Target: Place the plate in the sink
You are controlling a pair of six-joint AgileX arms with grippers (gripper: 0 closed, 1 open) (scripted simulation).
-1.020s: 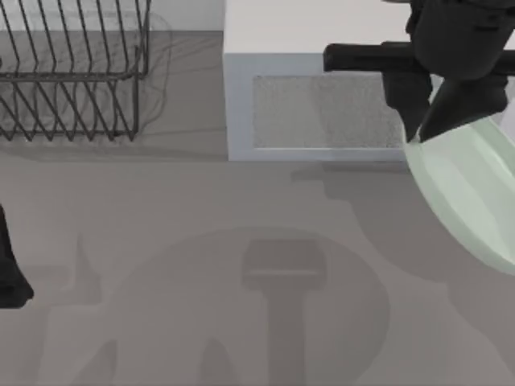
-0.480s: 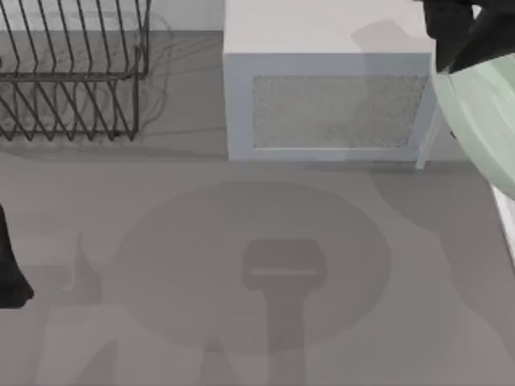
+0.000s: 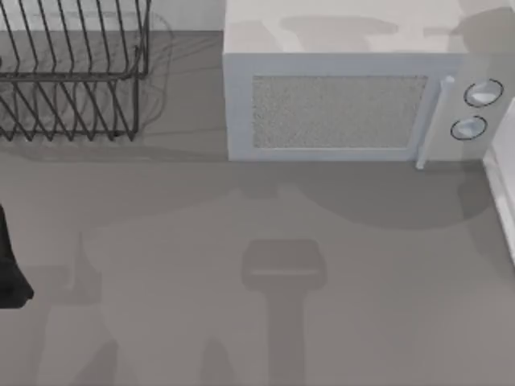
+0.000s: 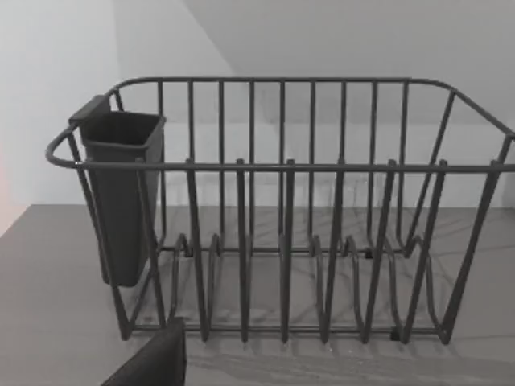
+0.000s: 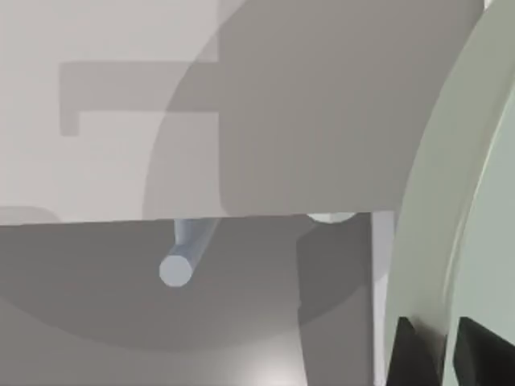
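**A:** Starting at the left: the dish rack [image 3: 72, 72] sits in its far corner, and the left arm [image 3: 8, 269] is parked at the counter's left edge. I can't tell how its hand stands. The left wrist view faces the rack and its dark cutlery cup [image 4: 121, 193].

**B:** And the middle?

**A:** That's the news. A second ago the plate and the right arm hung across the microwave [image 3: 354, 104] and covered its right end. Now the whole front is bare, with both dials [image 3: 475, 108] and the handle showing. The big round shadow has also slid off the open counter [image 3: 241, 322] to the foot of the microwave.

**B:** So where's the plate?

**A:** It has been carried off past the right edge of the top view. The right wrist view has it: the plate [image 5: 475, 177] is up off the counter, pale green, curving past the lens. The right hand [image 5: 447, 354] pinches its rim, one dark finger on each face.

**B:** And the sink?

**A:** The sink [image 3: 500, 201] is that white rim strip down the right side, just beside the microwave. The plate has travelled towards that side, so I'd say the carry is nearly done.

**B:** What's left?

**A:** Lowering and release, by my reckoning. The grip is only at the rim, so the plate could swing or clip the sink's edge on the way down.
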